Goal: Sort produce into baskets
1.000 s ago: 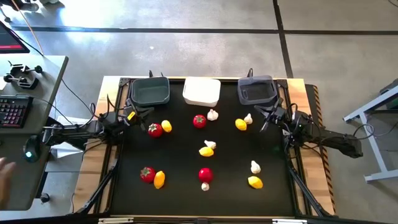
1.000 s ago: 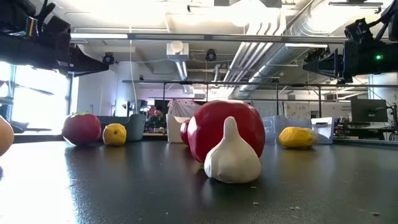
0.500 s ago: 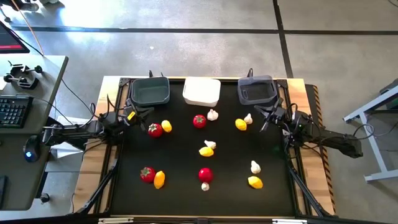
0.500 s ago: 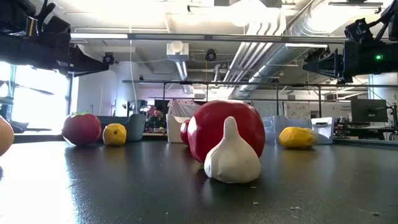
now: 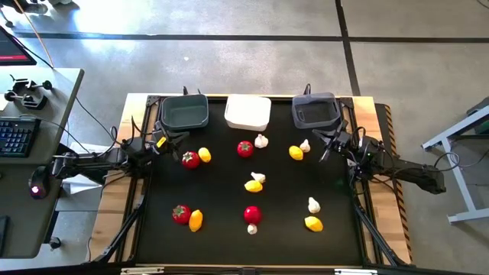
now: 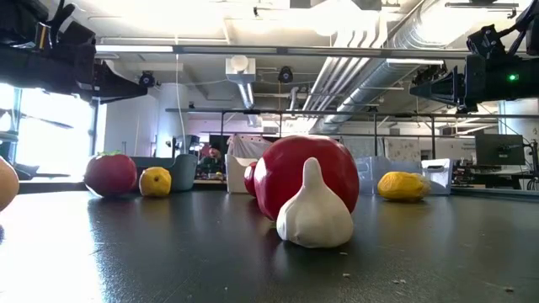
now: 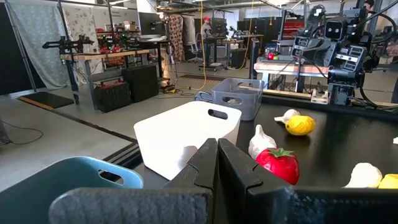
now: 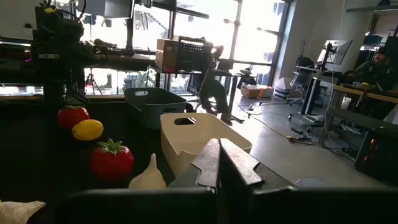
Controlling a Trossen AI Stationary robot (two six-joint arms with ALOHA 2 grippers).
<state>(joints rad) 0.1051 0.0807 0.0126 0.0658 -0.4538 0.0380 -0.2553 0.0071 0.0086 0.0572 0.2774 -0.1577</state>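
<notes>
Three baskets stand in a row at the table's far edge: a teal one (image 5: 183, 112), a white one (image 5: 247, 112) and a dark grey one (image 5: 315, 111). Produce lies scattered on the black mat: red tomatoes such as (image 5: 244, 148), yellow lemons such as (image 5: 296, 153), and white garlic bulbs such as (image 5: 261, 140). My left gripper (image 5: 173, 137) hangs shut above the mat's left edge, near the left basket (image 7: 93, 186), and holds nothing. My right gripper (image 5: 325, 150) hangs shut above the mat's right edge, and it too holds nothing (image 8: 219, 146).
In the low view a tomato (image 6: 305, 181) with a garlic bulb (image 6: 313, 210) leaning against it sits close to the near edge. A desk with a keyboard (image 5: 15, 137) stands left of the table. The wooden table rim (image 5: 114, 191) frames the mat.
</notes>
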